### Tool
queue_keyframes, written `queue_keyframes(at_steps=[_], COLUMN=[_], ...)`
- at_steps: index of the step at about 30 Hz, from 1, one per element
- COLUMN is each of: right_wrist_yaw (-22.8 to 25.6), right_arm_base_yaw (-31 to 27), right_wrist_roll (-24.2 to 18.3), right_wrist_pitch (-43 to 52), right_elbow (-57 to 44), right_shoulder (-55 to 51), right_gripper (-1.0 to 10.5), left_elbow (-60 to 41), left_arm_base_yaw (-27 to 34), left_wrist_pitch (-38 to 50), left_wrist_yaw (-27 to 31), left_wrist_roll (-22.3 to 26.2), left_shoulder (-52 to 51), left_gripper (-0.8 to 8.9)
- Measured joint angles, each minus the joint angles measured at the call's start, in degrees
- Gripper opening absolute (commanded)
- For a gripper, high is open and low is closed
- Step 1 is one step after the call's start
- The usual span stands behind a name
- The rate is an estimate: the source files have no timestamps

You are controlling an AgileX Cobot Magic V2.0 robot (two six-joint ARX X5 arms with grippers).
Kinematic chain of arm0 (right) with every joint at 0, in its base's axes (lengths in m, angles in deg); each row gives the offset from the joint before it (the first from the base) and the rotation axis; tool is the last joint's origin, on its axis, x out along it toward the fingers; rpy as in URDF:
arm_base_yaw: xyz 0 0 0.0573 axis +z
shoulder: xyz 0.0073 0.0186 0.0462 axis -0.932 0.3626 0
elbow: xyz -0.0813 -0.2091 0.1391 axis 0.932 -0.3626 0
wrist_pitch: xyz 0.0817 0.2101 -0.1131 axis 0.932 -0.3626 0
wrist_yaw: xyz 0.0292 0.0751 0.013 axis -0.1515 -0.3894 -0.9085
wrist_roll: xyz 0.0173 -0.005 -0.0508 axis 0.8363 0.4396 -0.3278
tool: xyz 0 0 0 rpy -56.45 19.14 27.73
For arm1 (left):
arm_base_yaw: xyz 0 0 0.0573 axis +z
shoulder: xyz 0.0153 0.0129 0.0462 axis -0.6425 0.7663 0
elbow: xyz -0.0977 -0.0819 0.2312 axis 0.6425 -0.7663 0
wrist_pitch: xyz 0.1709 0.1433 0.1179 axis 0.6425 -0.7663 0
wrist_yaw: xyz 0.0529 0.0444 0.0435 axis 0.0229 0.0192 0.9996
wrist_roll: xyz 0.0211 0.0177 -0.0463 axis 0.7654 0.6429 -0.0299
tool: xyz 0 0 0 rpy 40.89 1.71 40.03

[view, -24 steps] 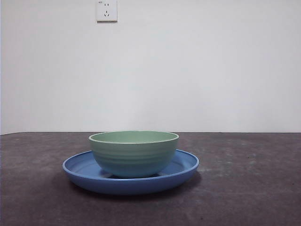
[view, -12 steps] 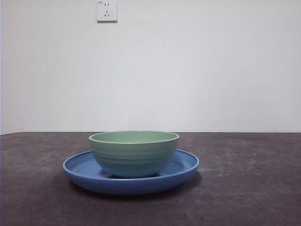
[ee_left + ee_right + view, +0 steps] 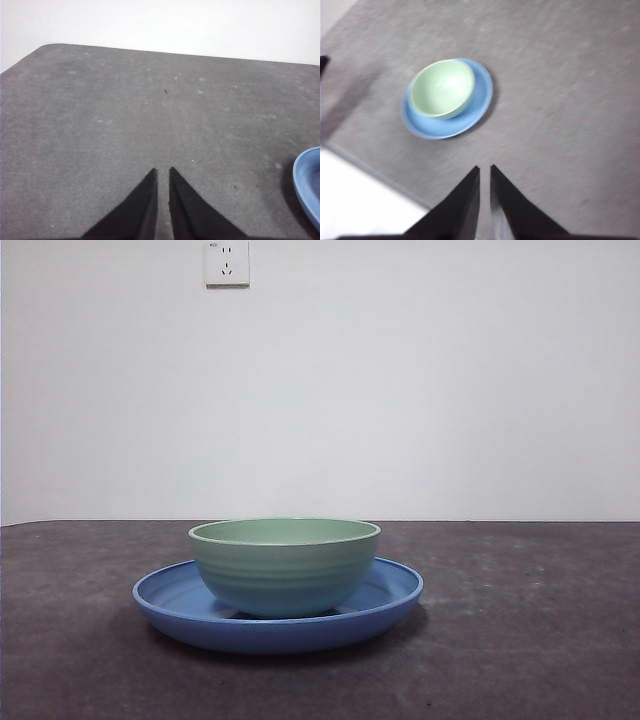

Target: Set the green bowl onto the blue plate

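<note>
Green bowl (image 3: pixel 285 565) sits on blue plate (image 3: pixel 390 590) — both grippers (image 3: pixel 162 172) (image 3: pixel 485 170) closed, empty.

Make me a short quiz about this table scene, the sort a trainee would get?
1. True or false: the green bowl sits on the blue plate.
2. What is fixed to the wall? A) a clock B) a power socket C) a shelf
3. Fill in: the right gripper holds ____.

Key: 1 true. 2 B. 3 nothing; its jaws are nearly together, well off the bowl.
</note>
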Motion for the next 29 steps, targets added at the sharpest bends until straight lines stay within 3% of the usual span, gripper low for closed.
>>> queue_keyframes(at_steps=[4, 10, 15, 23, 29], right_wrist_yaw=[0.0, 0.0, 4.8, 18.8, 19.5], right_arm_base_yaw=[-7.0, -15.2, -17.4, -16.8, -16.8], right_wrist_roll=[-4.8, -5.8, -6.0, -6.0, -6.0], right_wrist_pitch=[9.3, 40.8, 62.0, 64.7, 64.9], right_elbow=[-7.1, -30.4, -50.1, -66.1, -69.8], right_shoulder=[-4.8, -18.0, -26.4, -33.5, -34.5], right_gripper=[0.3, 0.3, 0.3, 0.3, 0.3], left_elbow=[0.0, 0.0, 0.0, 0.0, 0.0], left_arm_base_yaw=[0.0, 0.0, 0.0, 0.0, 0.0], left_wrist_pitch=[0.0, 0.0, 0.0, 0.0, 0.0], left_wrist_yaw=[0.0, 0.0, 0.0, 0.0, 0.0], left_wrist_roll=[0.0, 0.0, 0.0, 0.0, 0.0], left_shoulder=[0.0, 0.0, 0.0, 0.0, 0.0], left_gripper=[0.36, 0.36, 0.36, 0.36, 0.36])
